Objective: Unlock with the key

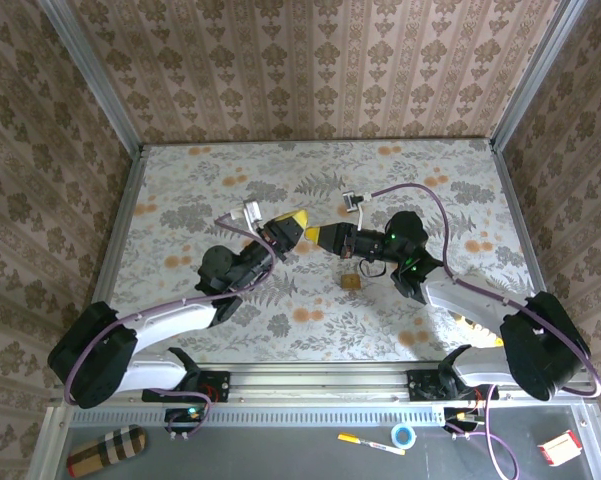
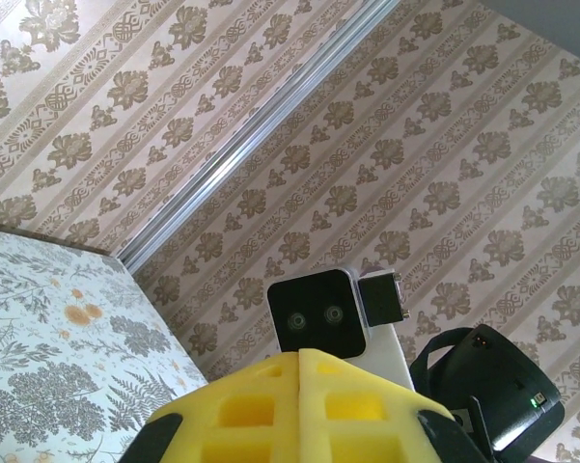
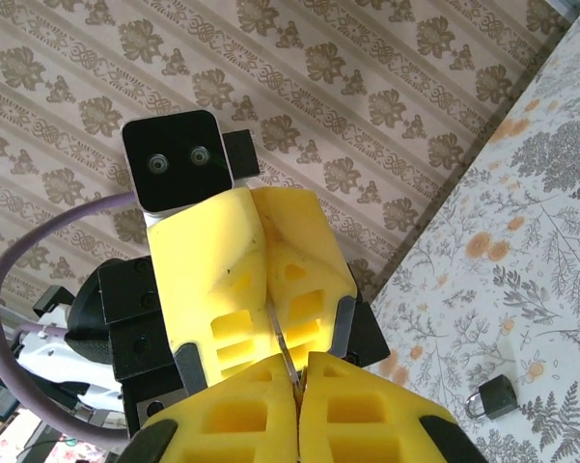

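The left hand, pressed together, meets the right hand tip to tip above the worktop. A thin metal sliver, probably the key, sits pinched in both hands' closed fingers. The lock lies on the worktop near the right hand.

Your left arm and right arm: white links, black joints, purple cables, yellow cut-out fingers, black-faced cameras.

Plaid tube bottom left — pen just beside tape roll.
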Tool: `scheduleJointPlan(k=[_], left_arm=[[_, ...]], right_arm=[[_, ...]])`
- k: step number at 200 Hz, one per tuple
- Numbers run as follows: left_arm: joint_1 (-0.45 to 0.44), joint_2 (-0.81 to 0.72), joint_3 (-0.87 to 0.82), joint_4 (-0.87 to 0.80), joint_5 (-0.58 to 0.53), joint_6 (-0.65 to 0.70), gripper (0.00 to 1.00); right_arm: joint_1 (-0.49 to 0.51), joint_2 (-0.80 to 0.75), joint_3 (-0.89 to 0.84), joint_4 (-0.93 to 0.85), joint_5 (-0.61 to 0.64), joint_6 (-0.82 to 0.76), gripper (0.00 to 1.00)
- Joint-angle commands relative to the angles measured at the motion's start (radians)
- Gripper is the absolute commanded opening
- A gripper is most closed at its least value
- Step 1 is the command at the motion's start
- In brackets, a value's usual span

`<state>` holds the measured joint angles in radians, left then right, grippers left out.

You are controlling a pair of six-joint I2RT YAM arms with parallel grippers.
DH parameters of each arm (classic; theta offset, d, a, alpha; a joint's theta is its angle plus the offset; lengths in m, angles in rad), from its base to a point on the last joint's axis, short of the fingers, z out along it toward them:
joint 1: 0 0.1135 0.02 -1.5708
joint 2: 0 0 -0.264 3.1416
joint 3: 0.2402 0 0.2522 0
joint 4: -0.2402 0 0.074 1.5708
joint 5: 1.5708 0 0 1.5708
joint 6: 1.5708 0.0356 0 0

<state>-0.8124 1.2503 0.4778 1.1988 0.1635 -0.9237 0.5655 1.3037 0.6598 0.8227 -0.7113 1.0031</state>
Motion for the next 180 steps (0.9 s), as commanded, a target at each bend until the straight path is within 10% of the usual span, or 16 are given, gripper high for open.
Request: scheduleJointPlan(k=[1,24,45,116,180], left_arm=[[-0.007,0.012,-0.016,0.019,-0.008,-0.013,0.02],[0.001,0.001,-0.029,-0.022,-0.041,-0.036,0.53],[0.031,-0.051,-0.044,-0.112,-0.069,-0.063,0.74],[0.198,-0.493,0.089,-1.074,-0.088,-0.012,0.93],[0.300,-0.402,0.399,-1.954,-0.048,0.378,0.95]], right_arm=[[0.000,-0.045,0.047,-0.014,0.002,-0.046,0.00],[0.000,-0.062,0.059,-0.104,0.000,-0.091,0.00],[0.000,-0.089,0.071,-0.234,0.003,-0.158,0.00],[0.000,-0.168,0.171,-0.797,0.055,-0.466,0.00],[0.001,-0.152,0.210,-1.007,0.088,-0.594,0.00]])
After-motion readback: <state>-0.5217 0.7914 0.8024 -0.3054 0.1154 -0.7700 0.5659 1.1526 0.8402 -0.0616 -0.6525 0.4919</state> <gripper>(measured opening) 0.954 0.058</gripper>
